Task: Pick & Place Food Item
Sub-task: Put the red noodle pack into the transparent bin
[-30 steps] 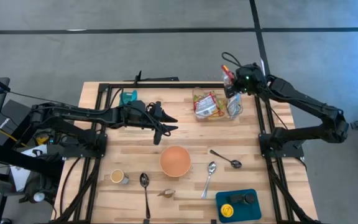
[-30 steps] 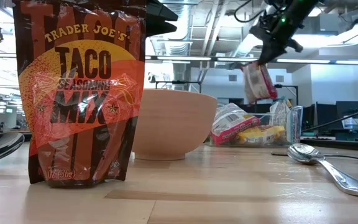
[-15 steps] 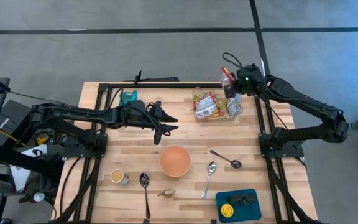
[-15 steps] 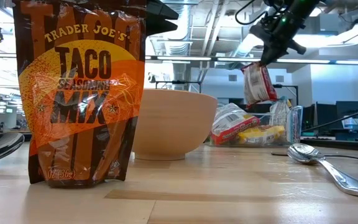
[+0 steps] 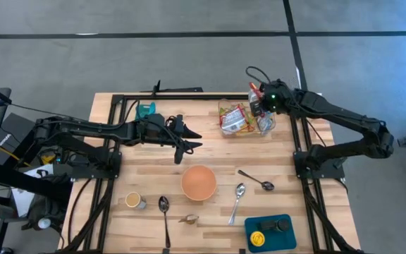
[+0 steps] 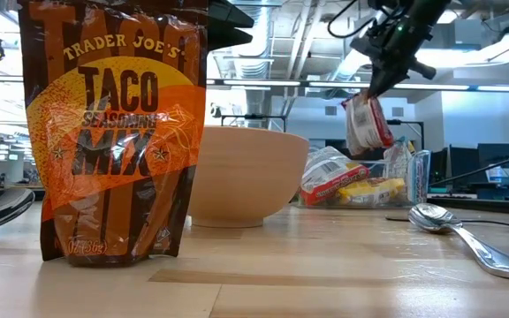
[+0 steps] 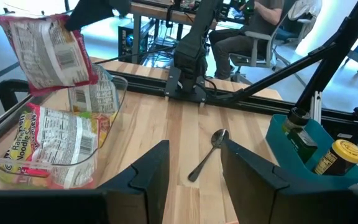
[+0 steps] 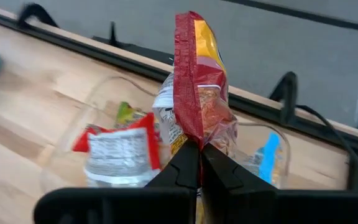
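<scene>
Your right gripper (image 8: 199, 163) is pinched shut on one edge of the packet (image 8: 197, 99), which hangs in the air above the clear tub (image 5: 240, 118) at the far side of the table (image 5: 146, 169), and that thin hold is your main risk: the fingers have only the crimped seam, so a quick swing could, I judge, let the packet slip out or twist round and fall back among the other packets. It also dangles low enough that its free end may catch the tub's rim as you lower it in. The bowl (image 5: 199, 182) sits mid-table, not the target, with spoons (image 5: 237, 201) near it; a swinging packet could land beside the tub rather than in it. Your left gripper (image 5: 191, 141) waits over the table's left middle, jaws part open and empty, away from the path down into the tub. The packet itself is fairly large, plump and crinkly, red-edged with yellow and printed panels, light and floppy, hanging upright from its seam and slightly bowed.
</scene>
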`<act>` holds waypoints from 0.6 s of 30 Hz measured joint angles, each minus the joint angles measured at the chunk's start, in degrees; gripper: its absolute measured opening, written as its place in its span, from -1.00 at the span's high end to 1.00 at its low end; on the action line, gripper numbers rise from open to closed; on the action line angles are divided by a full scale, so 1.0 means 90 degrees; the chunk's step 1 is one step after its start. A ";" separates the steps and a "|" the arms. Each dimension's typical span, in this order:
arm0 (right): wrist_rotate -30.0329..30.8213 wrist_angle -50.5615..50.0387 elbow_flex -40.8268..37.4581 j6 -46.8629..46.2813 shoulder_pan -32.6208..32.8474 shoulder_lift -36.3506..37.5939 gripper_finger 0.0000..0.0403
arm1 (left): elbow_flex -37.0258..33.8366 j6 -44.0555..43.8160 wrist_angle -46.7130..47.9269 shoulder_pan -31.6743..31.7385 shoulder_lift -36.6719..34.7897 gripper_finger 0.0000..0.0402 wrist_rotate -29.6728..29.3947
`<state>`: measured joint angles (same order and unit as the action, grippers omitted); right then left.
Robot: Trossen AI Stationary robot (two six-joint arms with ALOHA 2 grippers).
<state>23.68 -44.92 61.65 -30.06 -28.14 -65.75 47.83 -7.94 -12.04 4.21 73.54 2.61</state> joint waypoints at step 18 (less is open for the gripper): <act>0.0525 -0.0435 0.0000 -0.0571 0.0237 -0.1102 1.00 | 0.0000 0.0000 0.0001 0.0000 0.0000 0.30 0.0000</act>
<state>28.40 -48.84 61.65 -35.20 -26.01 -75.67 47.83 -7.94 -12.03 4.21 73.54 2.61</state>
